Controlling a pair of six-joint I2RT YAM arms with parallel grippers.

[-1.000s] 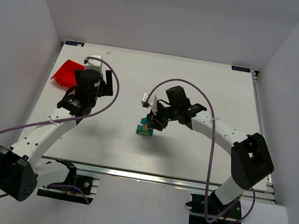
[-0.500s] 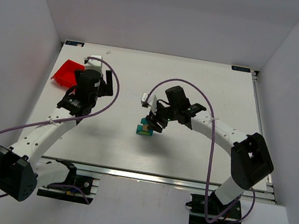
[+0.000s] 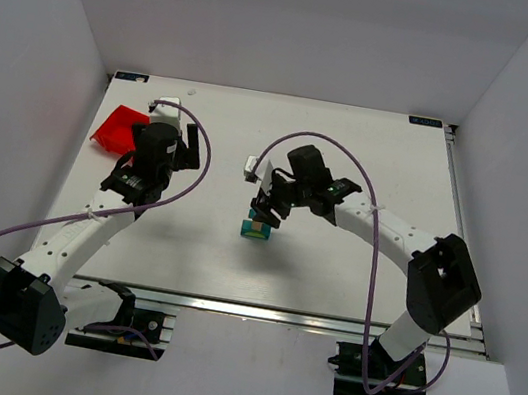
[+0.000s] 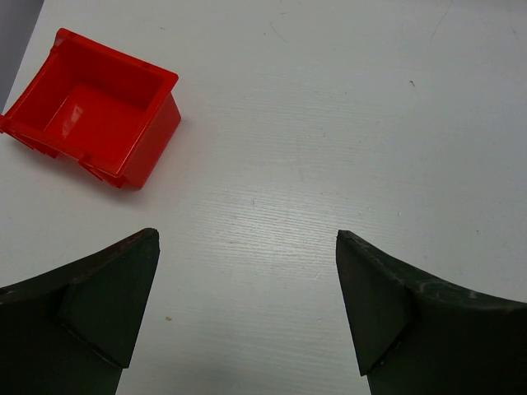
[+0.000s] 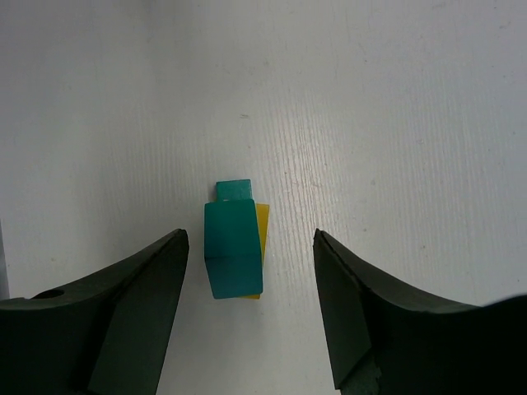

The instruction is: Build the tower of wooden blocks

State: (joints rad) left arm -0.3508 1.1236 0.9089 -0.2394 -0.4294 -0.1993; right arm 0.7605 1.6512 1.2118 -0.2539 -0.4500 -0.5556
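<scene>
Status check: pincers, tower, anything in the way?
Left pincer open, empty, near bin. Right pincer open astride tower, no contact. Stack upright, nothing blocking.

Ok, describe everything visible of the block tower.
The tower is a small upright stack of painted wood blocks on the white table: a teal block on top, yellow peeking out beneath, more teal at the base. It stands free between the fingers of the open right pincer, touched by neither.

White arms, black joints, purple cables
</scene>
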